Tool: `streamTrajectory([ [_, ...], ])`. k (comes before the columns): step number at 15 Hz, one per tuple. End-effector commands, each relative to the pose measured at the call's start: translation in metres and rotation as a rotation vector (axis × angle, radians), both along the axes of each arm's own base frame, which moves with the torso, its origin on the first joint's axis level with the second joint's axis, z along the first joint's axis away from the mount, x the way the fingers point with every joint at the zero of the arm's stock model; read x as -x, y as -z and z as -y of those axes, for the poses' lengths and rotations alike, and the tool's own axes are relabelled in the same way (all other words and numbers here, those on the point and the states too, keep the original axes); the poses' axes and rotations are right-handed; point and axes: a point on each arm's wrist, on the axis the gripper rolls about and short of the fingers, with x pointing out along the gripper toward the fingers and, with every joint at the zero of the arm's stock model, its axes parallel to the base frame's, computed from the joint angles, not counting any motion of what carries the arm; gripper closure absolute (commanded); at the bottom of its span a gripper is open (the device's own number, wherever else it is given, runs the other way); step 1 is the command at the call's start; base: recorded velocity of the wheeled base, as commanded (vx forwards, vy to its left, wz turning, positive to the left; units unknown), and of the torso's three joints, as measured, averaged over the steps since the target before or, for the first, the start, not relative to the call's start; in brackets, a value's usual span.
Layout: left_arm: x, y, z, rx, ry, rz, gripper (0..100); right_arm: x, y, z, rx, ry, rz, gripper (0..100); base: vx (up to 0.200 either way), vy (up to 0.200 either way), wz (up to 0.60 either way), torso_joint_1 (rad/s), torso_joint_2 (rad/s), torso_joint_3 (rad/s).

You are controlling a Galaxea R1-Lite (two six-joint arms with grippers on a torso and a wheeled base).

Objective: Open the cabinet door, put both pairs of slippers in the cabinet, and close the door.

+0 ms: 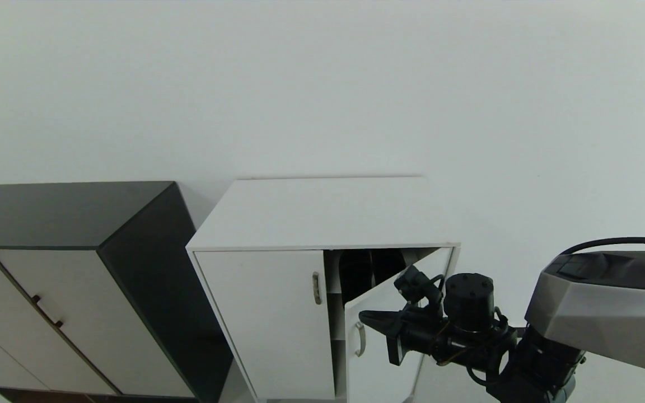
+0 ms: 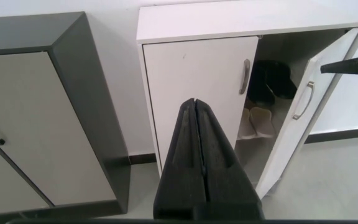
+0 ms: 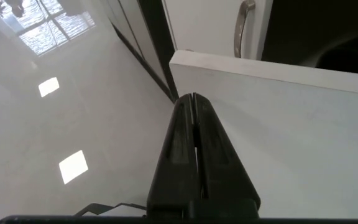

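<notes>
The white cabinet (image 1: 322, 212) has its left door (image 1: 266, 319) closed and its right door (image 1: 373, 375) swung partly open. In the gap, dark slippers (image 2: 275, 78) lie on an upper shelf and a pale pair (image 2: 257, 121) stands below them. My right gripper (image 1: 363, 316) is shut and empty, its tip at the outer face of the open door near the free edge (image 3: 278, 68), just above that door's handle (image 1: 360, 338). My left gripper (image 2: 194, 102) is shut and empty, held well back from the closed left door.
A dark grey cabinet (image 1: 76, 212) with pale doors stands against the wall to the left of the white one, with a narrow gap between them. Glossy floor (image 3: 55, 124) lies in front. A plain white wall is behind.
</notes>
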Motion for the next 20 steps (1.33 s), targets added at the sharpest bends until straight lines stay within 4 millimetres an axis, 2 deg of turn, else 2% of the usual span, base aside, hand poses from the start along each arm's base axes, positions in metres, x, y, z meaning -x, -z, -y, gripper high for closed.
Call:
streamTrajectory([
  [1,0.000,0.000,0.000,0.002,0.000,0.000,100,-0.012,0.000,0.001,0.003,0.030,-0.003,100,0.000,0.000,0.00,0.000,0.00,0.000],
  [5,0.000,0.000,0.000,0.002,0.000,0.000,100,-0.044,-0.006,0.008,0.012,0.103,-0.033,100,0.000,0.000,0.00,0.000,0.00,0.000],
  [9,0.000,0.000,0.000,0.002,-0.001,-0.001,100,-0.069,-0.006,0.005,0.011,0.130,-0.038,100,0.000,0.000,0.00,0.000,0.00,0.000],
  [14,0.000,0.000,0.000,0.003,0.000,0.000,100,-0.073,0.001,0.010,0.024,0.155,-0.051,100,0.000,0.000,0.00,0.000,0.00,0.000],
  [20,0.000,0.000,0.000,0.003,-0.001,-0.001,100,-0.089,0.011,0.017,0.034,0.239,-0.042,100,0.000,0.000,0.00,0.000,0.00,0.000],
])
